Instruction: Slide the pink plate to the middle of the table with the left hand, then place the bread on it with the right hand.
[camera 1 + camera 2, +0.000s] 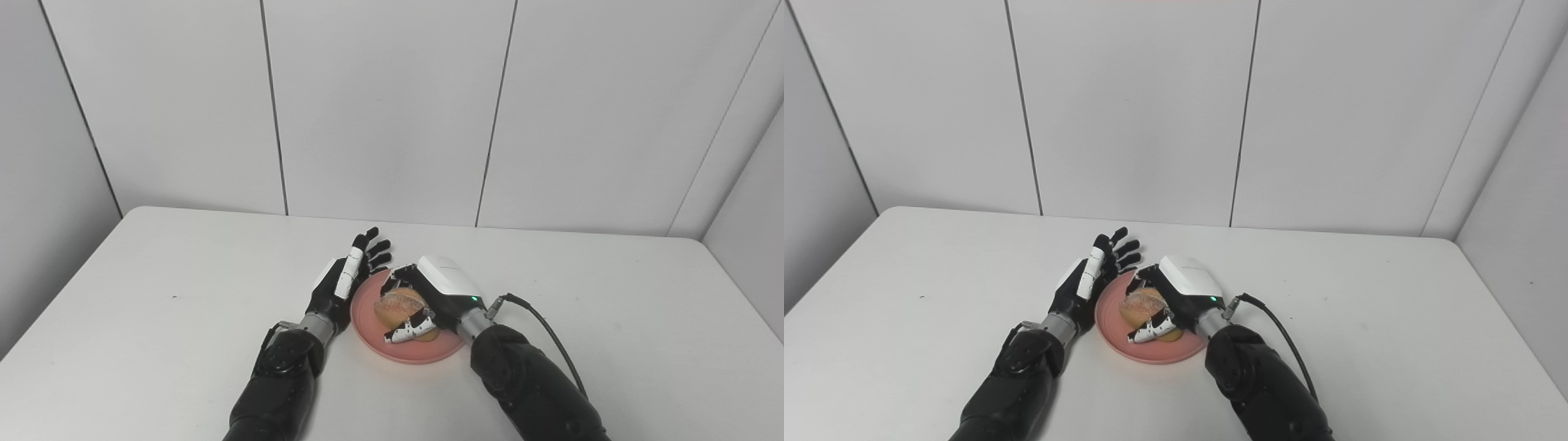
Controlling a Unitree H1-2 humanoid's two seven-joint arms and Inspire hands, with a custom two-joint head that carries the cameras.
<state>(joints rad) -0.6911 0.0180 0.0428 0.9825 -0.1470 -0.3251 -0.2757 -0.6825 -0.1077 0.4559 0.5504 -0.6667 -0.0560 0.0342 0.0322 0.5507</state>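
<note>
Right hand [429, 294] is wrapped around the bread [401, 305], low centre of frame, with the bread over the plate [422, 352], looks seated but contact unclear. Left hand [346, 278] is released, fingers spread, just beside the plate's left rim. Plate sits mid-table [184, 294], so slide looks done. Left to do: let go of the bread, pull back.

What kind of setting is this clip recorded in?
Probably a lab test bench, not a kitchen: a bare white table boxed in by plain white panels, holding only a pink plate and bread in the right hand.
</note>
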